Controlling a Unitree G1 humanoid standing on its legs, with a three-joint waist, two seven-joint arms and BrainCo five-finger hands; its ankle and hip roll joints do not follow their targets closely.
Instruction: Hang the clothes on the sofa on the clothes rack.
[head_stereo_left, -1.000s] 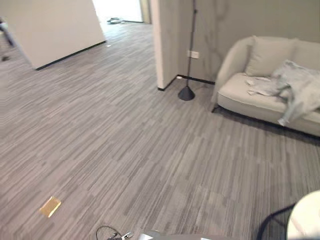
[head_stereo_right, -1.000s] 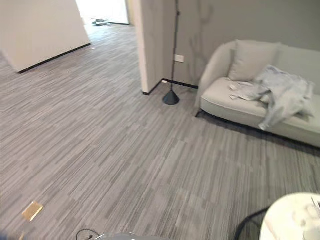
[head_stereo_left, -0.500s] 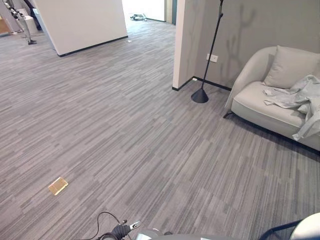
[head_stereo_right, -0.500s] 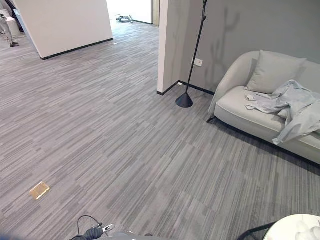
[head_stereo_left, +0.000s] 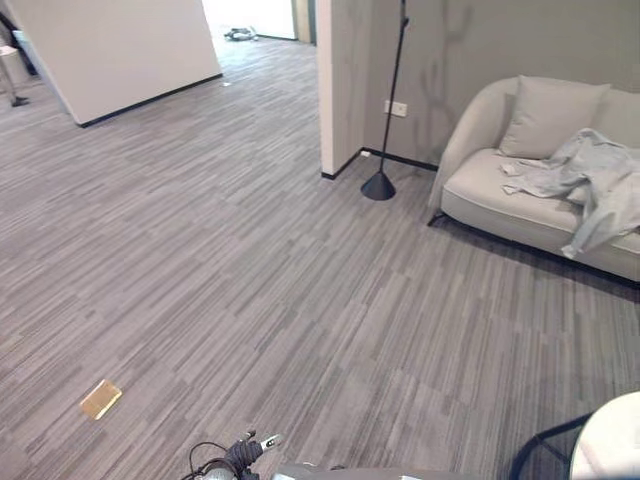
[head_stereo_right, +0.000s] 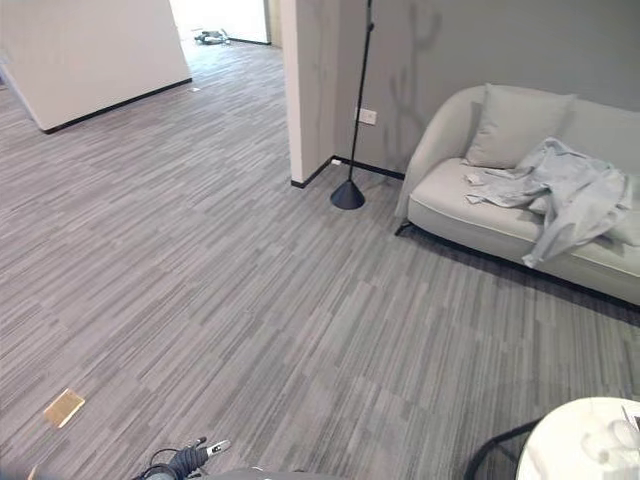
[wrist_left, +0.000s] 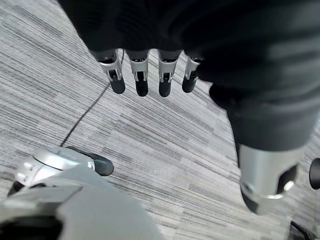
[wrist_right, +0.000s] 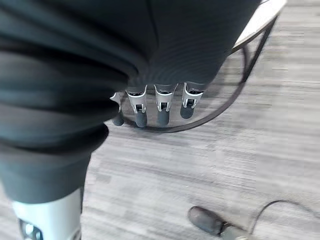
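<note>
Between fingers and sofa (head_stereo_right: 470, 215), wide carpeted floor (head_stereo_left: 250, 260) with open room; wall corner (head_stereo_left: 340, 90) and lamp stand (head_stereo_left: 379, 184) near the sofa's end. Shirt (head_stereo_right: 560, 190) lies crumpled across the seat, well apart from both hands, one sleeve over the front edge. Left hand (wrist_left: 150, 75) and right hand (wrist_right: 150, 107): fingers straight, holding nothing.
</note>
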